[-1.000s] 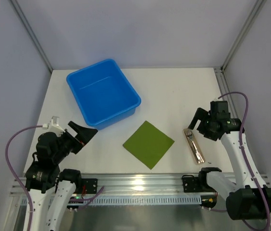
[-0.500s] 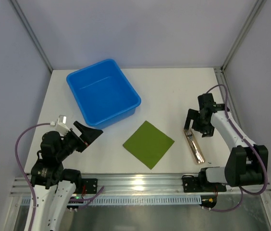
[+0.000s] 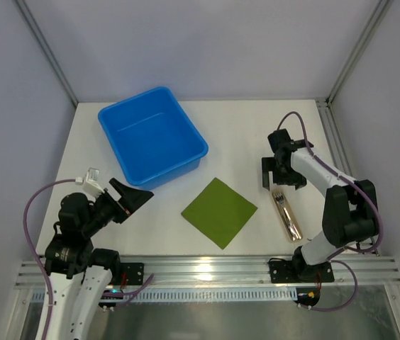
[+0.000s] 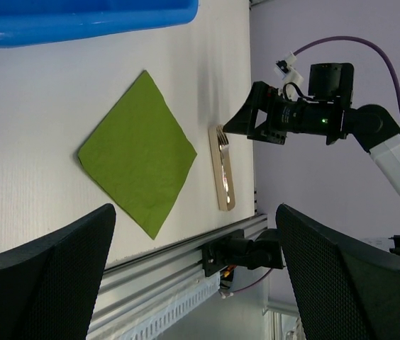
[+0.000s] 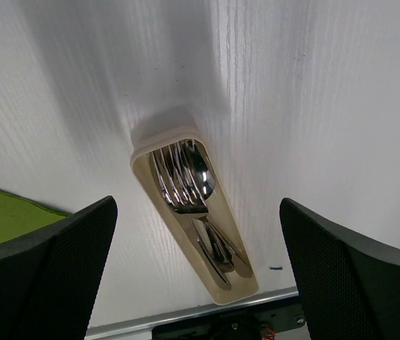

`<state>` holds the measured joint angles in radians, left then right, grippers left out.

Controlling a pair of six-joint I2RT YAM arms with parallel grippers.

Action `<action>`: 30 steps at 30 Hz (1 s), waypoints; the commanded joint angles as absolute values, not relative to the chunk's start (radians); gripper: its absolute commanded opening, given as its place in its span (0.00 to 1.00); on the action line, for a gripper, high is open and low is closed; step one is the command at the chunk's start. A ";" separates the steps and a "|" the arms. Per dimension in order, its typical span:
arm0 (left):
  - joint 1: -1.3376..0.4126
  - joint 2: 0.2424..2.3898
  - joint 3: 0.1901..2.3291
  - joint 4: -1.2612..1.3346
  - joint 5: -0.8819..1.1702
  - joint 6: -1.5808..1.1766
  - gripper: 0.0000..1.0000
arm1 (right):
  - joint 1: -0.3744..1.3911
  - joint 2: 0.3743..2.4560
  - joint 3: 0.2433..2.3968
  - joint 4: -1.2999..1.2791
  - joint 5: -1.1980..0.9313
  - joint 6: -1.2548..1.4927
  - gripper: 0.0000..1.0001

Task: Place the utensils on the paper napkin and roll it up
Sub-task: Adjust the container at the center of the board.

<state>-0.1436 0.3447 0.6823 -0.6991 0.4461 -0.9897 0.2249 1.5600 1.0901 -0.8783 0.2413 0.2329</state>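
Utensils point(image 5: 188, 185) in beige tray point(image 5: 246, 285) beside green napkin point(image 3: 219, 212). Right tool point(image 3: 274, 177) near tray, fingers spread; left tool point(image 3: 130, 196) spread, empty.

Bright, even light fills the top view, with white glare on the rail point(image 3: 203, 265) at 6 o'clock. In the right wrist view a soft grey shadow spreads over the desk point(image 5: 313, 106) toward 12 o'clock, and the utensils point(image 5: 186, 180) glint.

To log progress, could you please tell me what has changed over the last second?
The right gripper swung left and farther from the bases, now open above the far end of the utensils in their beige holder; nothing grasped. The left gripper edged slightly right. The napkin, blue bin and holder stayed put.
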 commanded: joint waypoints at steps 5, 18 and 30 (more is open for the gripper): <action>-0.150 0.362 0.721 -0.657 0.500 -0.973 0.95 | 0.224 1.629 1.080 -0.809 0.206 0.209 0.99; -0.152 0.367 0.726 -0.661 0.512 -0.965 0.95 | 0.183 1.675 1.068 -0.788 0.178 0.242 0.80; -0.150 0.370 0.726 -0.660 0.517 -0.963 0.95 | 0.181 1.710 1.072 -0.772 0.156 0.261 0.69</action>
